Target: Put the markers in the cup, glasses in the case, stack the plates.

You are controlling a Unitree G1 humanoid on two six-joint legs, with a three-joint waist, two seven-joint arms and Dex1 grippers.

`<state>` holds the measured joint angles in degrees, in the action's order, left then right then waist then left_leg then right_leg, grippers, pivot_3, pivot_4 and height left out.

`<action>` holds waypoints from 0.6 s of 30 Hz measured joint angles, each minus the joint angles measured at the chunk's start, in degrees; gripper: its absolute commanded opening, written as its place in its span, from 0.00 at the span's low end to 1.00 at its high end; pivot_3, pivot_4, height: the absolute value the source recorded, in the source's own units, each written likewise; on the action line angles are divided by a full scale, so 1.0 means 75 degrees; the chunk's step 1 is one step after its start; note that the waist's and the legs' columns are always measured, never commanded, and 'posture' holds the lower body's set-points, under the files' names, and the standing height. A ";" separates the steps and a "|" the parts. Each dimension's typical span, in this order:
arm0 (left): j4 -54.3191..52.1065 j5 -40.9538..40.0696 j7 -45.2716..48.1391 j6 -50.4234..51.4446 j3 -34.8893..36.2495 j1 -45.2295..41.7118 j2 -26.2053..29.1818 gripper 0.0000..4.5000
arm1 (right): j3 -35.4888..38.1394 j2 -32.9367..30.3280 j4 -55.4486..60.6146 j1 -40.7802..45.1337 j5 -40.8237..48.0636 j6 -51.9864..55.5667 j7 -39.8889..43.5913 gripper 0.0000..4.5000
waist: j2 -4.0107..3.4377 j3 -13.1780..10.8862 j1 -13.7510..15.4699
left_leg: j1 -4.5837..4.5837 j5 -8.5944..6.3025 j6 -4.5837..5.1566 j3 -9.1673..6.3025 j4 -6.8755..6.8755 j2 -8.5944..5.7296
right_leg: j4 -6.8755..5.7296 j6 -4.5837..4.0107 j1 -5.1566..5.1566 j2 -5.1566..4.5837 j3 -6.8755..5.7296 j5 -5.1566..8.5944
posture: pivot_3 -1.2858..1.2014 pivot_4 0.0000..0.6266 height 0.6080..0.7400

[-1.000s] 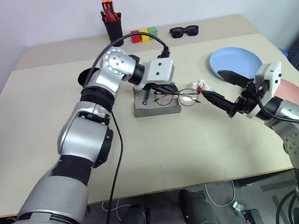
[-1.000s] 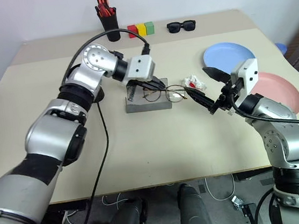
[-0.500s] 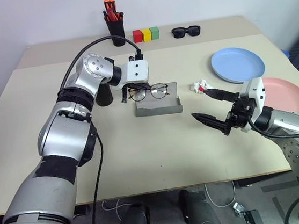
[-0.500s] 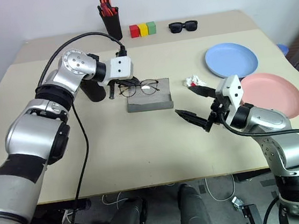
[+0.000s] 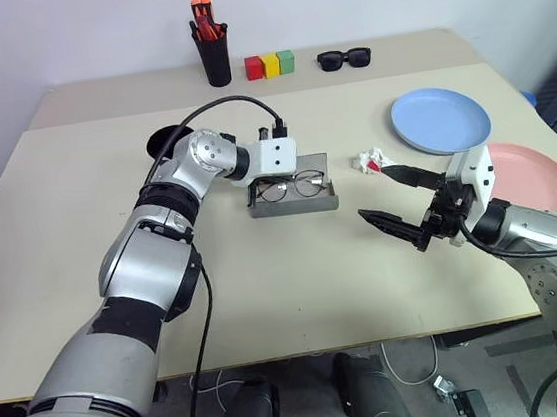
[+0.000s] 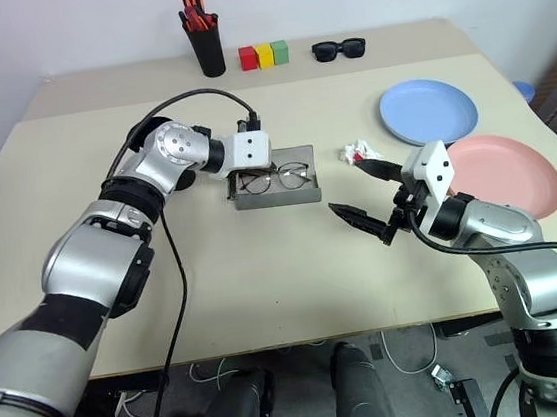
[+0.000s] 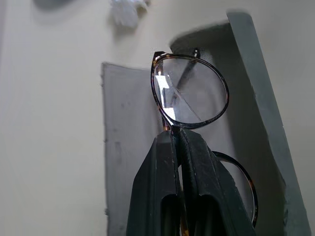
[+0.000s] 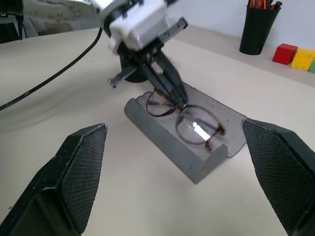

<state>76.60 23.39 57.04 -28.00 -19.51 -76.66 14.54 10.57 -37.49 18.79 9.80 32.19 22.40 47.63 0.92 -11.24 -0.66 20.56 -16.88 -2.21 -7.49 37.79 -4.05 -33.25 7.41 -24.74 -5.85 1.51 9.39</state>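
Note:
The wire-rim glasses [image 5: 292, 185] sit low in the open grey case [image 5: 294, 205] at mid-table, lenses upright. My left gripper [image 7: 175, 132] is shut on the glasses at the bridge, reaching in from the case's far-left side. My right gripper [image 5: 374, 191] hovers open to the right of the case, a hand's width away, holding nothing. The black cup [image 5: 163, 140] stands behind my left forearm, mostly covered by it. The light blue plate [image 5: 442, 119] and the pink plate [image 5: 534, 171] lie side by side at the right. The markers are out of view.
A crumpled white scrap with red [image 5: 368, 161] lies between the case and the blue plate. Along the back edge stand a black pen holder with orange-tipped pens [image 5: 213, 57], three coloured blocks [image 5: 270, 64] and black sunglasses [image 5: 344, 57].
My left gripper swung the glasses back from the case's right end and lowered them into the case. My right gripper drew away from the glasses, then held still.

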 measured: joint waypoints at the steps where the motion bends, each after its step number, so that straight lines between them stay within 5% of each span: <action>1: 0.0007 0.0034 -0.0022 -0.0007 -0.0013 0.0026 -0.0006 0.01 | 0.0001 0.0000 0.0000 -0.0004 -0.0002 -0.0031 -0.0006 1.00 | 0.0000 0.0000 0.0001 | 0.0000 0.0000 0.0000 0.0000 0.0001 0.0000 | 0.0000 0.0000 0.0000 0.0000 0.0000 0.0000 | 0.52 0.24 1.00; 10: 0.0014 0.0127 -0.0127 -0.0042 -0.0055 0.0177 -0.0262 0.01 | 0.0003 0.0001 -0.0003 -0.0005 -0.0077 -0.0173 -0.0072 1.00 | 0.0000 0.0000 0.0006 | -0.0001 -0.0012 0.0020 0.0000 0.0020 -0.0001 | -0.0001 0.0004 0.0010 0.0000 0.0000 -0.0001 | 0.52 0.24 1.00; 13: 0.0013 -0.0056 0.0418 0.0262 0.0066 0.0235 -0.0385 0.22 | 0.0003 0.0001 -0.0036 -0.0005 -0.0089 -0.0209 -0.0074 1.00 | 0.0000 0.0000 0.0003 | 0.0000 -0.0013 0.0023 0.0001 0.0022 -0.0002 | -0.0001 0.0003 0.0010 0.0000 0.0000 -0.0002 | 0.52 0.24 1.00; 18: -0.0029 -0.0180 0.0763 0.0545 0.0103 0.0235 -0.0373 0.78 | 0.0003 -0.0001 -0.0111 -0.0002 -0.0149 -0.0229 -0.0069 1.00 | -0.0001 0.0001 0.0001 | -0.0009 -0.0018 0.0030 0.0002 0.0022 -0.0001 | -0.0001 0.0004 0.0016 0.0000 0.0000 -0.0002 | 0.52 0.24 1.00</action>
<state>76.38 22.05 62.76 -23.92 -18.74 -74.89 11.74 10.59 -37.50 17.96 9.79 31.07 20.68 47.12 0.91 -11.24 -0.66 20.49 -17.01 -1.98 -7.47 37.96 -4.06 -33.26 7.43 -24.62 -5.85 1.51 9.38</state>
